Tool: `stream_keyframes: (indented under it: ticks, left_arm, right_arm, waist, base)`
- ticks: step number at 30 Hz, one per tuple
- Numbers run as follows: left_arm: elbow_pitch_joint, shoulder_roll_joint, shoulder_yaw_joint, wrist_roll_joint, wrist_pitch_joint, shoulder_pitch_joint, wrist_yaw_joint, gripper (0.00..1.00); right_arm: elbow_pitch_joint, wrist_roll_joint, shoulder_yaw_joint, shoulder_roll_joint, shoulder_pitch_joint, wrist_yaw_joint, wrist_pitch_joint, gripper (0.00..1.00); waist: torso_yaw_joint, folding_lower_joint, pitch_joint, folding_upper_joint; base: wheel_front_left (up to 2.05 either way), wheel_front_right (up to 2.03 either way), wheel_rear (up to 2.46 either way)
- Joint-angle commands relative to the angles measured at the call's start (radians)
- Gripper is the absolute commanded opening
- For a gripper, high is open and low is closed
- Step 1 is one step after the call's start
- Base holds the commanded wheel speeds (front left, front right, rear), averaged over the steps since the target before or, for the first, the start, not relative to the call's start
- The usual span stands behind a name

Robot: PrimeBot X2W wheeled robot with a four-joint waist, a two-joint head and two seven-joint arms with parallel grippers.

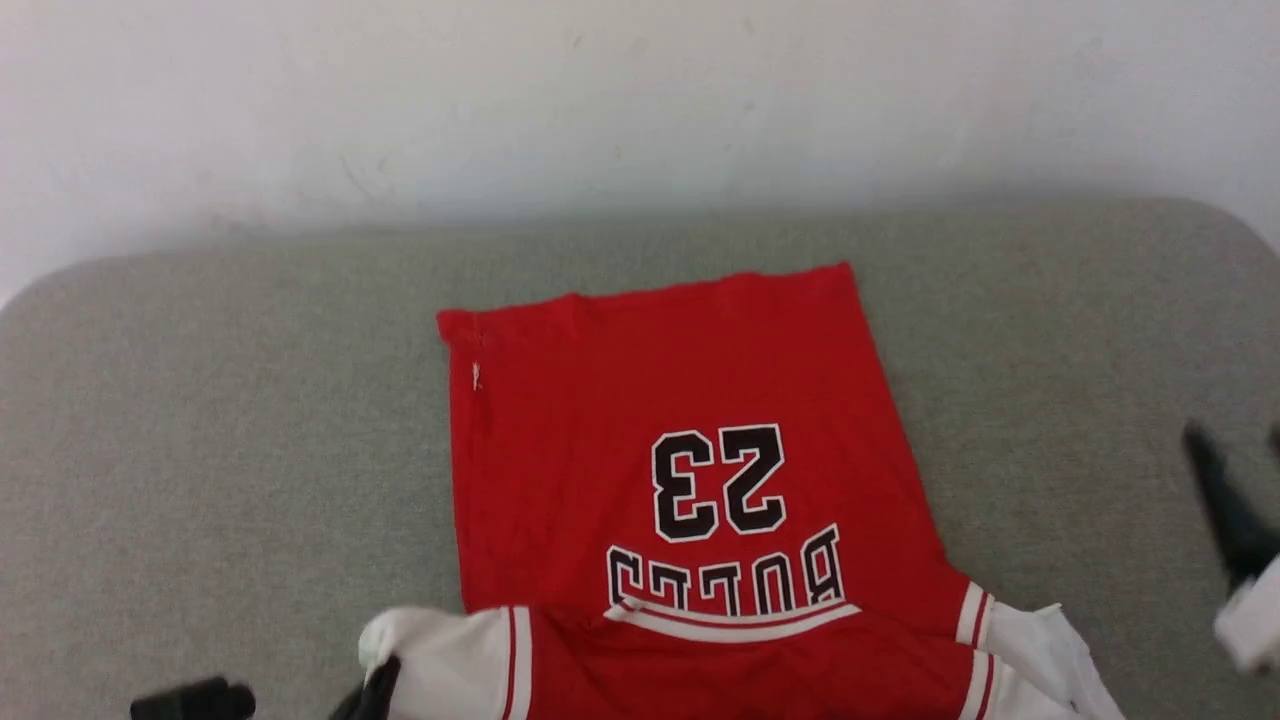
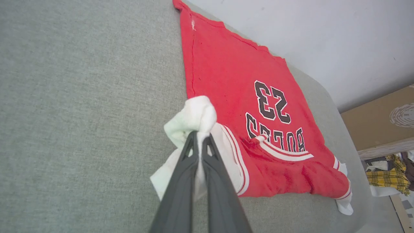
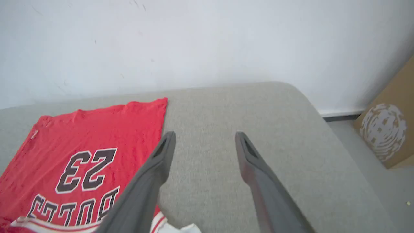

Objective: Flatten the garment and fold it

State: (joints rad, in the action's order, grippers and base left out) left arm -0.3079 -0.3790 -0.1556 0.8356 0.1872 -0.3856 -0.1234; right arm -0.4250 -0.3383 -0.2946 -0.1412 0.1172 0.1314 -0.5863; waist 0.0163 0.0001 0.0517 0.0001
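Observation:
The red garment (image 1: 680, 400) lies on the grey cushion with its "23" and lettering facing up and its hem toward the wall. Its near shoulder part is folded up over the bottom of the lettering. My left gripper (image 1: 378, 675) is shut on the bunched white left sleeve (image 1: 440, 650), and the left wrist view shows the fingers (image 2: 212, 161) pinching that sleeve (image 2: 194, 116) beside the red body (image 2: 233, 74). My right gripper (image 3: 205, 137) stands open and empty over bare cushion, just right of the garment (image 3: 97, 136). It shows blurred at the right edge (image 1: 1233, 435). The other white sleeve (image 1: 1040, 640) lies loose.
The grey cushion (image 1: 200, 450) has rounded corners and ends at a white wall (image 1: 600, 100). A cardboard box (image 3: 385, 136) stands on the floor past its right end, and a pile of clothes (image 2: 388, 178) lies beyond it.

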Motion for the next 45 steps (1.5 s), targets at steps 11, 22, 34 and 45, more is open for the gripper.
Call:
stream_keyframes:
  ticks: [11, 22, 34, 45]
  left_arm:
    - [-0.009, 0.025, -0.048, -0.059, -0.053, 0.191, 0.062, 0.0]
    - [0.02, 0.054, -0.101, -0.095, -0.088, 0.312, 0.109, 0.0]
    - [0.072, 0.075, -0.129, -0.096, -0.101, 0.373, 0.131, 0.0]
    - [0.074, 0.051, -0.109, -0.111, -0.114, 0.343, 0.112, 0.0]
  right_arm:
    - [0.169, 0.107, 0.161, -0.099, -0.601, -0.001, -0.025, 1.0]
    - [0.604, 0.254, 0.233, -0.16, -0.85, -0.001, -0.118, 1.0]
    - [0.84, 0.32, 0.128, -0.098, -0.887, -0.001, -0.11, 0.0]
    - [0.773, 0.268, 0.082, -0.07, -0.843, -0.001, 0.033, 0.0]
  waist:
    - [0.133, -0.0001, 0.276, -0.0001]
    - [0.25, -0.0001, 0.422, -0.0001]
    - [0.31, -0.0001, 0.482, -0.0001]
    - [0.208, -0.0001, 0.338, -0.0001]
  base:
    - [0.0, 0.0, 0.0]
    - [0.0, 0.0, 0.0]
    - [0.0, 0.0, 0.0]
    - [0.0, 0.0, 0.0]
